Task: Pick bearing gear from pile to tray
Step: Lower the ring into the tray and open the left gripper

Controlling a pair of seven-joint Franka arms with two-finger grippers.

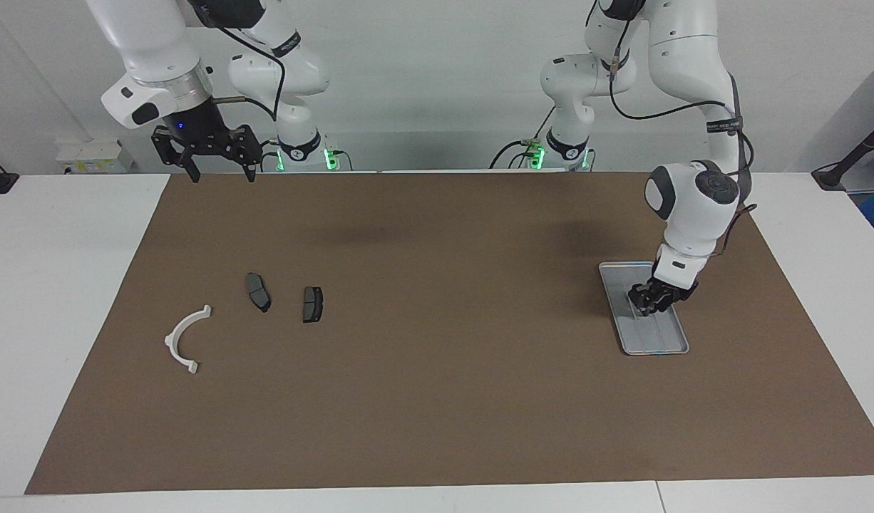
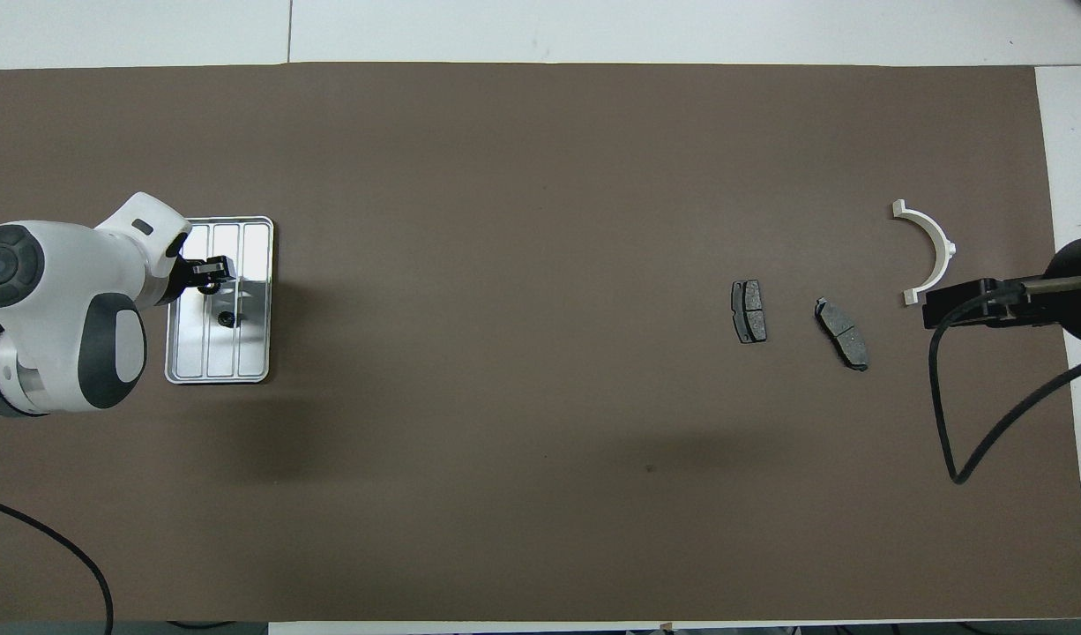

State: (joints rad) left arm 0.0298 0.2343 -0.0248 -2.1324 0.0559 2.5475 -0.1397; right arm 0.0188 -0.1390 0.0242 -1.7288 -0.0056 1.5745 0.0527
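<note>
Gear (image 2: pixel 227 318): small black round piece, lying inside tray (image 2: pixel 257 353) at left arm's end of brown mat (image 2: pixel 540 441). Left gripper (image 2: pixel 207 272) low over tray, just beside gear; fingers close together, hold on anything not discernible. Right gripper (image 1: pixel 218 165) raised at right arm's end, waiting, fingers spread wide, empty. Pile well apart from tray: two dark plates (image 1: pixel 258 291) (image 1: pixel 312 304) side by side, white bracket (image 1: pixel 184 339) farther from robots than these.
</note>
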